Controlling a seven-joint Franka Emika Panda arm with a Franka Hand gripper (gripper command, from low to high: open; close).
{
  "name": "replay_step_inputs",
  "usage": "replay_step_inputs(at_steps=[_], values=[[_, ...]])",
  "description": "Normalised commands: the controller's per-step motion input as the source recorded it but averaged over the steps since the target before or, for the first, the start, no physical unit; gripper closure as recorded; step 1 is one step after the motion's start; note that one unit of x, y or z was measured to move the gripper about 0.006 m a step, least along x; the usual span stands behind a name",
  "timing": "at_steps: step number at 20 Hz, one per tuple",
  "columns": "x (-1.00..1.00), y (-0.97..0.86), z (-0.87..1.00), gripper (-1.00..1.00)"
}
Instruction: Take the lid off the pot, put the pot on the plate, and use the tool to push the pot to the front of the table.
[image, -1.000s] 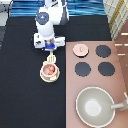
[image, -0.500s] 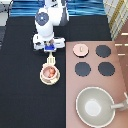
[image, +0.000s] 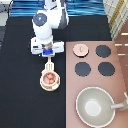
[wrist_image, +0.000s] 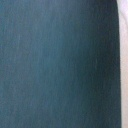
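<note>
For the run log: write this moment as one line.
lid off, on stove | pot on plate | spatula between tool and pot | tool at spatula handle

Robot test bench with toy kitchen props: black tabletop (image: 20, 100), toy stove (image: 95, 65) at 3 o'clock carrying black burners (image: 103, 51); Franka arm's hand (image: 47, 54) near 12 o'clock.

we see only a plain dark blue-green blur filling the view, with a pale strip (wrist_image: 123, 60) along one edge.
</note>
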Motion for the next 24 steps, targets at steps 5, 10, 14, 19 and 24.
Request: replay_step_inputs(at_steps=[5,10,14,19,24], values=[[1.00,0.00,0.20,1.00],[1.00,0.00,0.20,1.00],[0.95,0.00,0.12,1.00],[0.33,0.44,0.03,1.00],[-0.45,0.75,0.01,1.00]])
